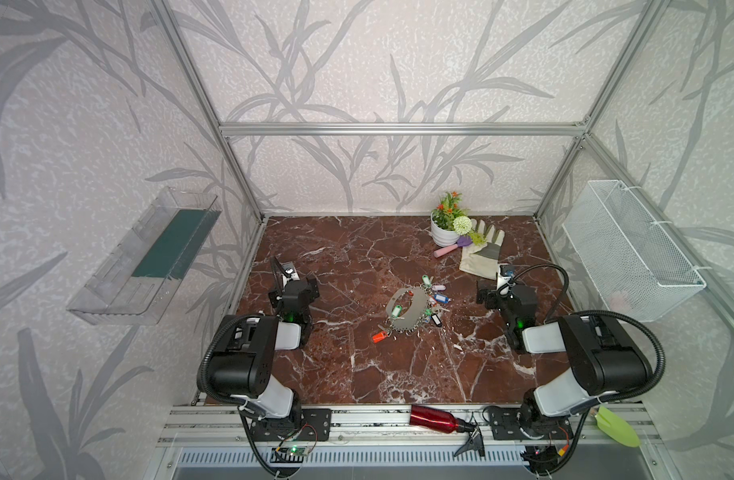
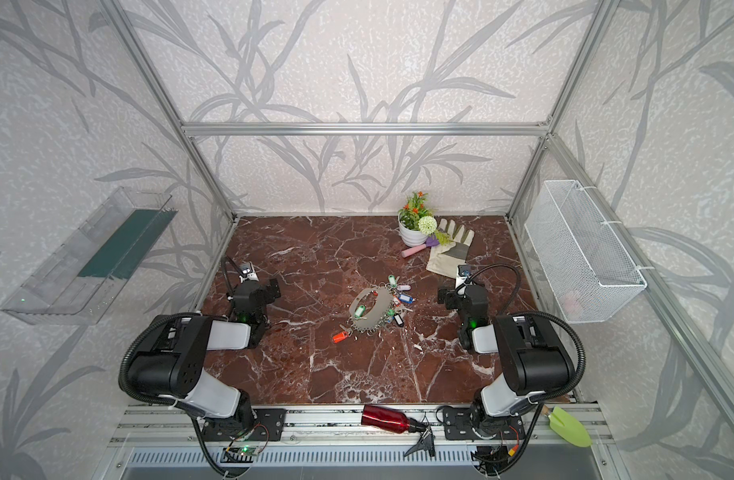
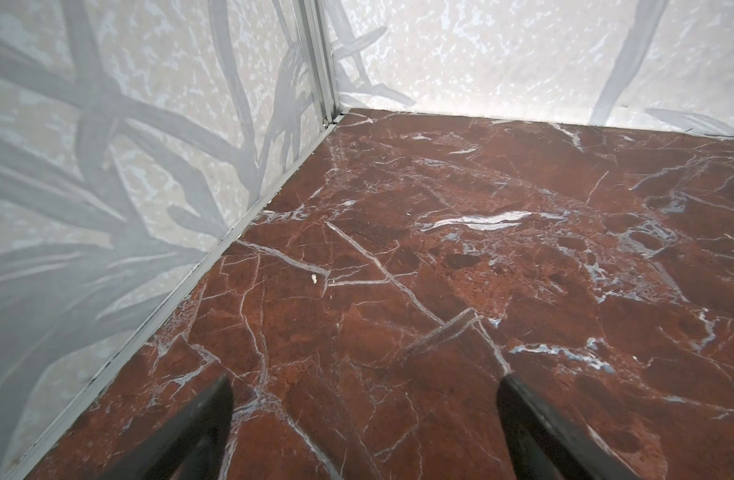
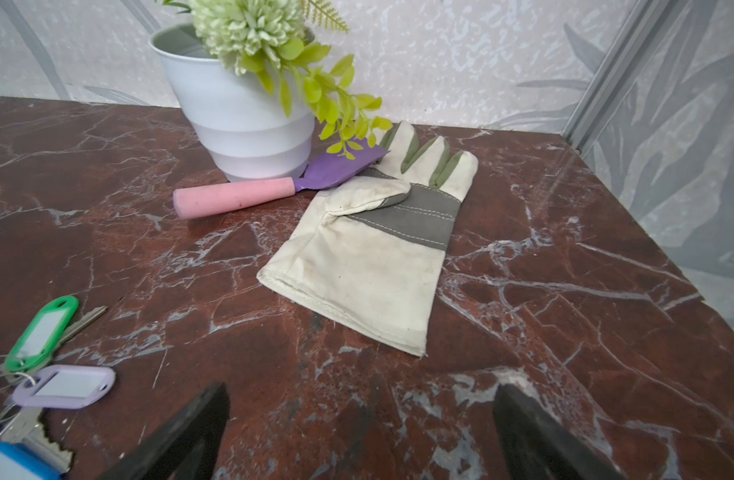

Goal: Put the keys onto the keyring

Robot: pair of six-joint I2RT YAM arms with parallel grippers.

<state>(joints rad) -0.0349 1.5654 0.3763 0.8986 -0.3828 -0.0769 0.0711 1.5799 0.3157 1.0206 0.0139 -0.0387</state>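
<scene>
The keyring (image 1: pixel 411 321) (image 2: pixel 373 321), a flat grey oval plate edged with small silver rings and coloured tags, lies mid-table in both top views. A loose red-orange key (image 1: pixel 380 336) (image 2: pixel 340 336) rests just off its near-left end. The right wrist view catches keys with green (image 4: pixel 41 332), lilac (image 4: pixel 64 386) and blue (image 4: pixel 16 463) tags at its edge. My left gripper (image 1: pixel 311 286) (image 2: pixel 274 289) (image 3: pixel 364 380) hovers open over bare marble well left of the keyring. Off to the keyring's right, my right gripper (image 1: pixel 484 295) (image 2: pixel 444 297) (image 4: pixel 361 388) stands open and empty.
At the back right stand a white flower pot (image 1: pixel 442 235) (image 4: pixel 240 120), a pink-handled trowel (image 4: pixel 232 199) and a work glove (image 1: pixel 481 253) (image 4: pixel 369 266). A red bottle (image 1: pixel 434 417) lies on the front rail. A wire basket (image 1: pixel 631 249) and a clear shelf (image 1: pixel 145 257) hang on the side walls.
</scene>
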